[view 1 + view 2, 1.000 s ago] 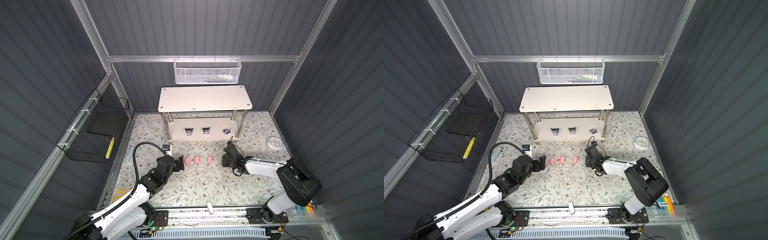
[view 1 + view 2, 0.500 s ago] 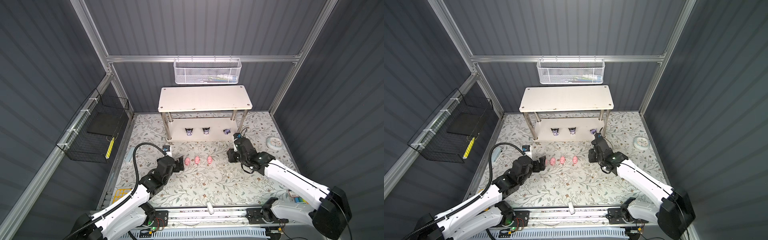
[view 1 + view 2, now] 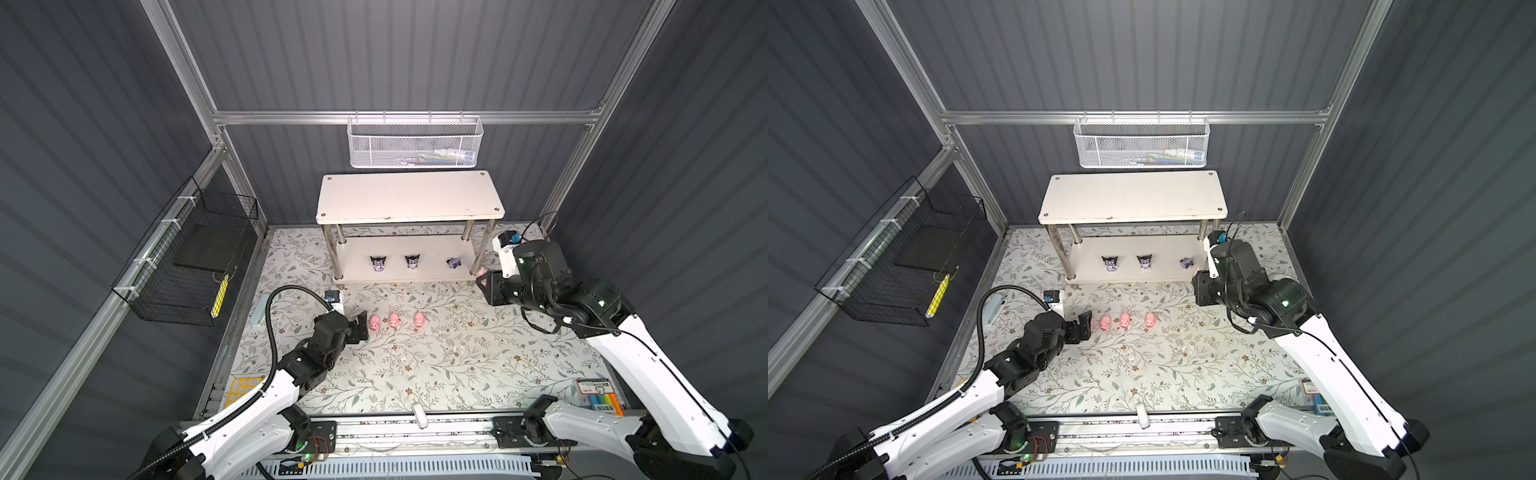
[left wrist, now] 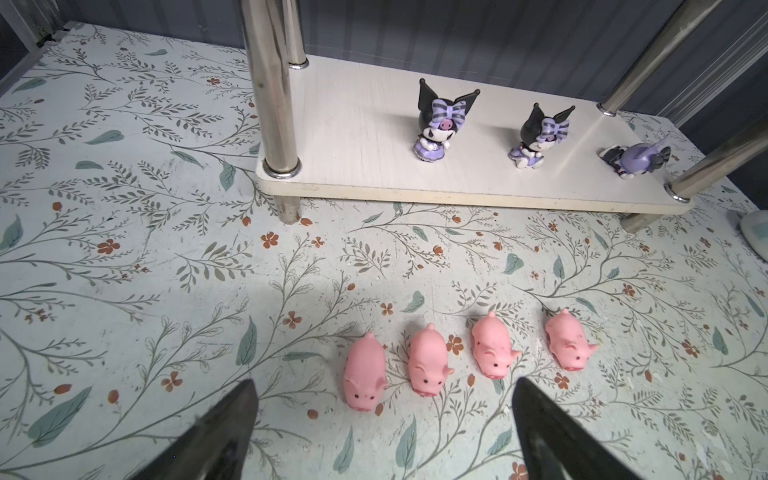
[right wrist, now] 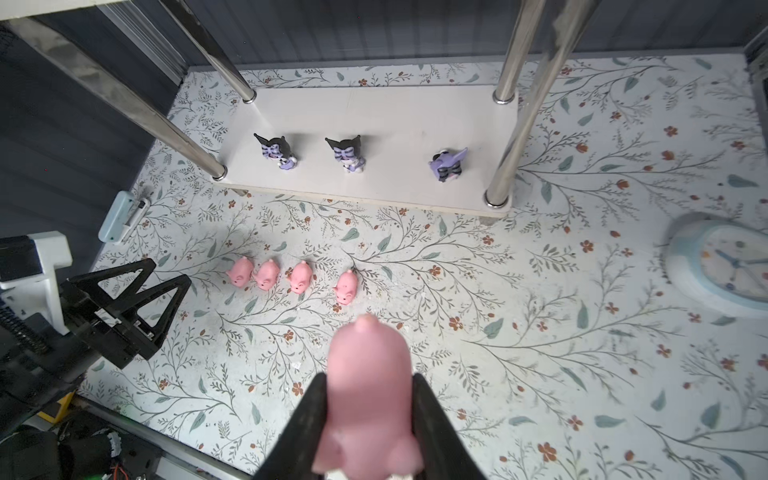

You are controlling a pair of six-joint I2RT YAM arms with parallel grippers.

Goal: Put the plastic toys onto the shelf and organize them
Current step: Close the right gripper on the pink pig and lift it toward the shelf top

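Right arm has lifted away from the pigs over the last second and swung out beside the front right leg of the shelf (image 3: 409,197); left arm unchanged. Right gripper (image 3: 484,279) is clamped on one pink pig (image 5: 368,395), carried above the floral mat (image 3: 415,374). Left gripper (image 3: 362,325) is spread wide, empty, low at the end of the row of four pigs (image 4: 428,361) on the mat. Lower shelf board: three black-and-purple figures (image 4: 440,124), two upright, one toppled. White mesh basket (image 3: 413,143): long items, unclear. Black wire basket (image 3: 187,266): dark flat pad, yellow strip.
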